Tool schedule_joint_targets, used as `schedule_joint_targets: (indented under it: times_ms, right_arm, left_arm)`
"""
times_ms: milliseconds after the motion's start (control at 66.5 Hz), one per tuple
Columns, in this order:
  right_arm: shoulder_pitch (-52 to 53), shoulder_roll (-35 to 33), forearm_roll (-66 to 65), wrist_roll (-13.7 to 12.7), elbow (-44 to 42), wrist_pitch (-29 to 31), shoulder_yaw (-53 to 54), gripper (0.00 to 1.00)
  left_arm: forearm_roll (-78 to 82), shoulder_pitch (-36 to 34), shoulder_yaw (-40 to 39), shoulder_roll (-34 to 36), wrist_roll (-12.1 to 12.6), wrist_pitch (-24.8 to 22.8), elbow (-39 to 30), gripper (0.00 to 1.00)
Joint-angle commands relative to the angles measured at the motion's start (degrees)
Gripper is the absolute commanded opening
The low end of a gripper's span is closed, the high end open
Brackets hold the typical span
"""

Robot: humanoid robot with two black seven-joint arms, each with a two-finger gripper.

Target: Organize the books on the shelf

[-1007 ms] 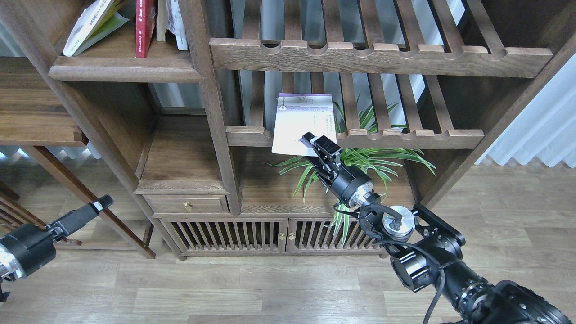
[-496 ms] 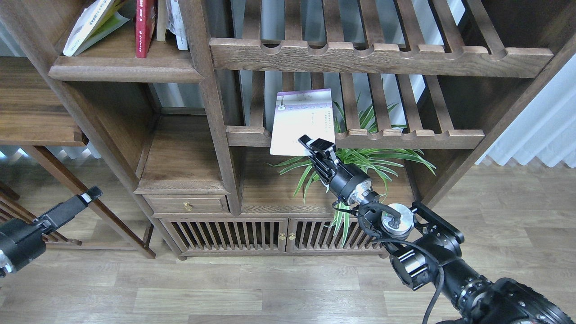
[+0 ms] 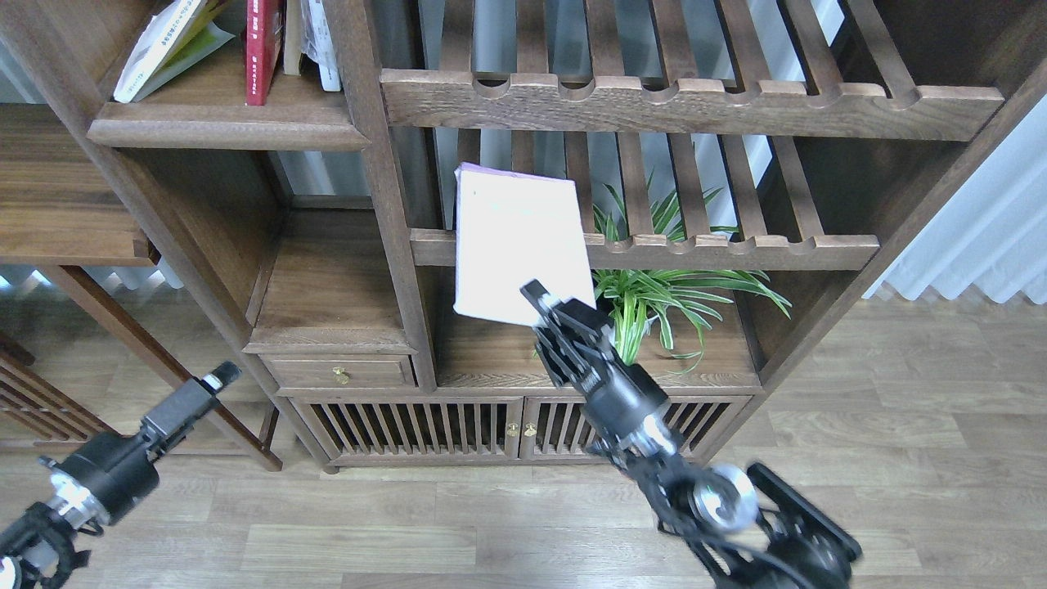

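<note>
While most of the job looks done, one book is not yet shelved. Biggest thing in view is the wooden bookcase (image 3: 384, 204), with slatted racks (image 3: 687, 102) on the right and the solid shelf (image 3: 221, 123) at upper left. Two books are already parked there: a yellow-green one (image 3: 168, 45) leaning over and a dark red one (image 3: 263, 49) upright, with something pale just beside it that can't be made out. The pale lilac-white book (image 3: 515, 241) is held up in front of the lower rack, pinched at its bottom corner by the right gripper (image 3: 550, 304). So roughly one placement is judged to be left.

For room: the thick post between rack and shelf has to be cleared, and the free gap on the shelf looks narrow. A potted plant (image 3: 654, 303) sits near the gripper. The left gripper (image 3: 214, 383) hangs low and well apart; whether its fingers are spread can't be told.
</note>
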Motion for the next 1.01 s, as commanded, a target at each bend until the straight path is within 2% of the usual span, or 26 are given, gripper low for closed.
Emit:
schedule_joint_targets:
  times_ms: [0,135,301,361,496,571,616,766,902,992]
  right_arm:
    - [-4.75,-1.38,-0.18,-1.40,0.36,0.24,-0.68,0.10]
    - [-8.35,-1.47,-0.45,-2.28,0.10,0.24,-2.26,0.10]
    - [-9.06,-1.38,-0.80,-2.55,-0.34,0.24,-5.25,0.11]
    - [-9.23,-0.86,-1.06,-2.72,-0.34,0.24,-5.86,0.11]
    - [-9.23,-0.59,-1.41,-2.72,-0.34,0.24,-6.48,0.11]
    - [-9.32,-0.50,-1.68,-2.98,-0.34,0.24,-6.74,0.11]
    - [-9.32,-0.50,-1.68,-3.16,-0.34,0.24,-6.83,0.12]
    - [-9.85,-0.77,-1.68,-4.92,-0.60,0.24,-7.01,0.12]
    - [-9.59,-0.68,-1.77,-10.36,-2.88,0.24,-7.80,0.12]
    - [-8.88,-0.68,-1.68,-11.77,-4.65,0.24,-7.89,0.13]
  left_arm:
    - [-6.84,0.04,1.66,-5.60,-0.01,0.00,1.66,1.00]
    - [-10.10,0.84,1.39,-12.54,-0.01,0.00,3.06,1.00]
    - [-15.72,0.75,3.24,-13.60,-0.01,0.00,4.12,1.00]
    - [-19.41,0.48,6.31,-13.60,-0.22,0.00,4.21,1.00]
    - [-20.12,-0.92,7.19,-13.60,-9.36,0.00,4.73,1.00]
    - [-19.86,-1.45,7.54,-13.60,-12.79,0.00,5.52,1.00]
    - [-19.86,-1.71,7.54,-13.60,-13.94,0.00,6.14,1.00]
    - [-20.12,-1.98,6.31,-13.60,-14.30,0.00,6.93,1.00]
    - [-20.03,-0.40,7.02,-13.60,-14.12,0.00,7.11,1.00]
    - [-19.86,1.80,8.33,-13.60,-13.68,0.00,7.20,1.00]
